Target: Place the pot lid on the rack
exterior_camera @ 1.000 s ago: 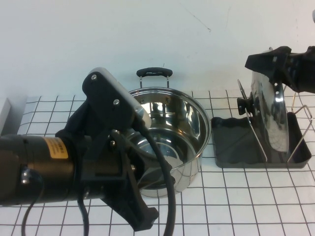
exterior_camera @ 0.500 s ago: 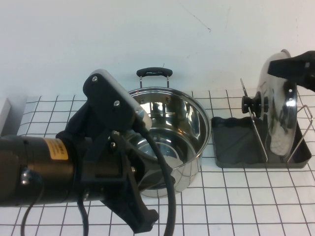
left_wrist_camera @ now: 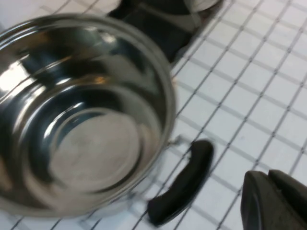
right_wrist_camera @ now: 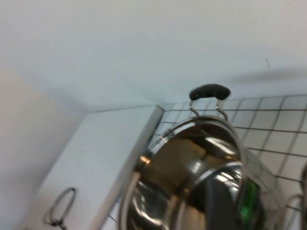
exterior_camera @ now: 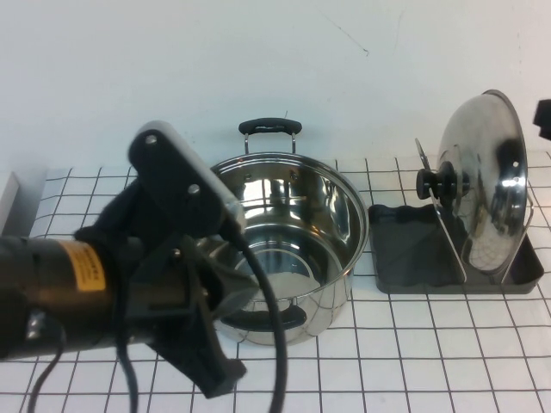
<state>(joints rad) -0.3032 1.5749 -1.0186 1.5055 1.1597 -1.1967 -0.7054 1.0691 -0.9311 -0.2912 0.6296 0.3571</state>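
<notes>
The pot lid [exterior_camera: 489, 163], shiny steel with a black knob [exterior_camera: 433, 183], stands on edge in the rack, leaning on the wire dividers [exterior_camera: 449, 237] above the dark grey tray [exterior_camera: 405, 258]. Nothing holds it. Of my right gripper [exterior_camera: 544, 119] only a black bit shows at the right edge of the high view, apart from the lid. My left gripper [exterior_camera: 217, 380] hangs high in front of the steel pot [exterior_camera: 293, 232]. In the left wrist view it [left_wrist_camera: 274, 201] is shut and empty, just beside the pot's near black handle [left_wrist_camera: 184, 184].
The deep pot [left_wrist_camera: 81, 120] is empty and stands left of the rack on the grid-lined table. Its far handle [exterior_camera: 269, 126] faces the white wall and also shows in the right wrist view [right_wrist_camera: 209, 91]. A white box edge [exterior_camera: 5, 200] sits at far left.
My right gripper has let go of the lid and pulled away to the right, almost out of view. The lid now stands alone in the rack. My left arm has shifted slightly left.
</notes>
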